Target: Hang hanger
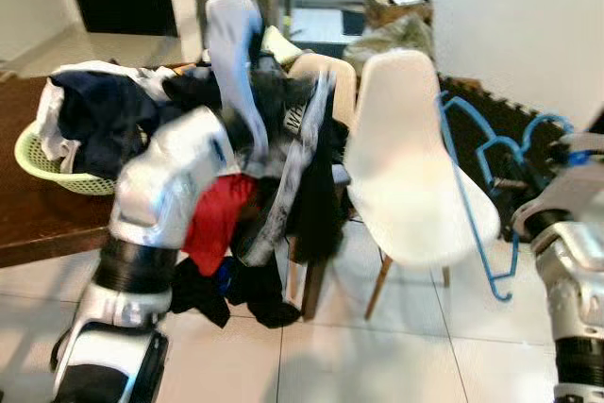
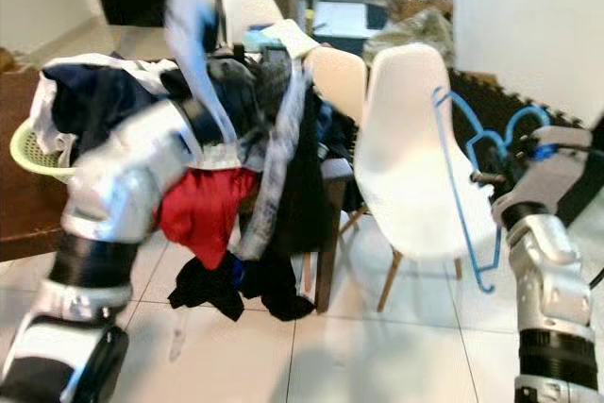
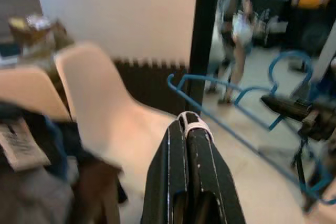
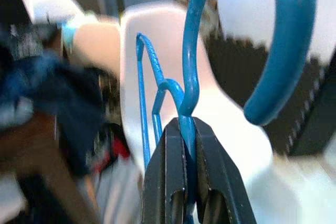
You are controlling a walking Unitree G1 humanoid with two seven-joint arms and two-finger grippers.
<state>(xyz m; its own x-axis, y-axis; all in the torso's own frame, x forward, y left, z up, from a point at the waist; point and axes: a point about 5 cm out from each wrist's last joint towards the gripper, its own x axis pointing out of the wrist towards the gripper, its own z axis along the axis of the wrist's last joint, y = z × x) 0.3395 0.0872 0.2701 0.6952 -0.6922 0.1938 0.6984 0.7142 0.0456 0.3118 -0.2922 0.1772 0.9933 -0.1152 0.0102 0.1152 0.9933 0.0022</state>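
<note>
Blue plastic hanger [image 4: 191,51] is clamped at the base of its hook between the closed fingers of the right end effector [image 4: 190,129], held in the air beside the white moulded chair [image 1: 411,158] with wooden legs. The left end effector [image 3: 190,129] has its fingers pressed together, holding a grey garment, raised over a heap of dark and red clothes [image 1: 255,186] draped over the edge of a brown wooden surface. A green basket [image 1: 42,162] of laundry sits near the edge of the brown wooden surface [image 1: 38,224]. Motion blur smears the left arm.
</note>
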